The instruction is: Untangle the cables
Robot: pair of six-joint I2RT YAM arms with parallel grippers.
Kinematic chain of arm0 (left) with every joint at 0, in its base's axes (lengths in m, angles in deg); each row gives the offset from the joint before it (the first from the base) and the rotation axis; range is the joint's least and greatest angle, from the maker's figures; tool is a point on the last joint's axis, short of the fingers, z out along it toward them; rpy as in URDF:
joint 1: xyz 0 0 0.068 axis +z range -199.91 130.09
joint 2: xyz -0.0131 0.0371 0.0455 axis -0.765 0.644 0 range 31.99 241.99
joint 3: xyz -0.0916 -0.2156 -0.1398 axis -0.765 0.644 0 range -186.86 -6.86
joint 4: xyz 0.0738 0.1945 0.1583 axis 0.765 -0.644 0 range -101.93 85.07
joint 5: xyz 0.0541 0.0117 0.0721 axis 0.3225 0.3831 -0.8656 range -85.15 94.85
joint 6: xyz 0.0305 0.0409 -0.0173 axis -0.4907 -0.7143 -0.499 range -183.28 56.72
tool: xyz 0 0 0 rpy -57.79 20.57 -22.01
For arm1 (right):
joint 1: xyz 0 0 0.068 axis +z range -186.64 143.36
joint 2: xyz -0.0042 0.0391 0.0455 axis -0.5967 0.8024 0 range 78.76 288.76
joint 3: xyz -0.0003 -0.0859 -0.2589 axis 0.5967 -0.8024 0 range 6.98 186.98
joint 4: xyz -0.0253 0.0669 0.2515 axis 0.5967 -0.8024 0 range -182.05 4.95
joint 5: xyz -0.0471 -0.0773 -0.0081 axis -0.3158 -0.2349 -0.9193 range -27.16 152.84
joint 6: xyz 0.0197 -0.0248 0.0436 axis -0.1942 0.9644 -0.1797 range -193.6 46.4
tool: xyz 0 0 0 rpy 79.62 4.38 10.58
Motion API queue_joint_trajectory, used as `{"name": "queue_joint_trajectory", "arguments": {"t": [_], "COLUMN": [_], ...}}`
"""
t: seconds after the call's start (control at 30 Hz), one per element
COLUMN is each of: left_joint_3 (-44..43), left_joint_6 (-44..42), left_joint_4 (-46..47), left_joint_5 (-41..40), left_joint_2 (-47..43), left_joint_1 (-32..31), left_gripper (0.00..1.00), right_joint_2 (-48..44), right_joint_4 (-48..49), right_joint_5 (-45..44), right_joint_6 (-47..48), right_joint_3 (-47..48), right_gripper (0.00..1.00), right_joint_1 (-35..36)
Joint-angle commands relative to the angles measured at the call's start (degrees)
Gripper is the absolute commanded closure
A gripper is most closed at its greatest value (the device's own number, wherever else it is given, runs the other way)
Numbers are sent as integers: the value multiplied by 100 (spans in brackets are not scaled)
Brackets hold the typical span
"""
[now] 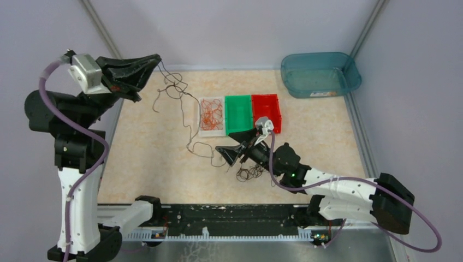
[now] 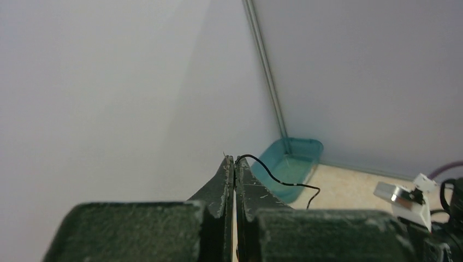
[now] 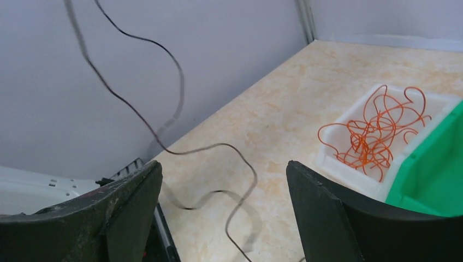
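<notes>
Top external view showed the table [image 1: 147, 158], where a white bin [image 1: 203, 131] held orange cables [image 1: 211, 114]. The left gripper [image 1: 158, 58], raised high, was clamped on a dark cable [image 2: 273, 176] that trailed down between the right gripper's [image 3: 223, 166] wide-spread jaws.

Bright, even, diffuse light fills all three views. In the right wrist view the dark cable [image 3: 221, 144] throws a wide, smeared shadow (lower centre); its upper-left stretch is out of focus.
</notes>
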Motion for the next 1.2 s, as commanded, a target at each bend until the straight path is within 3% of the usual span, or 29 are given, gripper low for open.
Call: {"name": "queue_joint_trajectory", "arguments": {"t": [0.0,0.2,0.5,0.7,0.83,1.03,1.17], "left_joint_3": [522,682,635,716,784,851,818], "left_joint_6": [263,388,443,346,269,68,-205], "left_joint_4": [-81,-181,-283,-327,-350,-364,-389], "left_joint_5": [236,436,523,524,506,308,12], "left_joint_2": [-324,-415,-468,-579,-632,-702,-724], "left_joint_1": [-9,-9,-9,-9,-6,-9,-9], "left_gripper": [100,100,100,100,100,100,100], "right_joint_2": [-282,-76,1007,1429,1522,1299,864], "right_joint_4": [-890,-915,-875,-554,-352,-346,-539], "right_joint_5": [658,1067,1920,2453,2527,2163,1625], "right_joint_6": [441,468,166,-158,-344,-350,-265], "right_joint_3": [701,1516,2847,3131,3098,2697,2134], "right_gripper": [15,17,19,23,43,96,100], "right_joint_1": [-134,-248,-422,-441,-450,-537,-718]}}
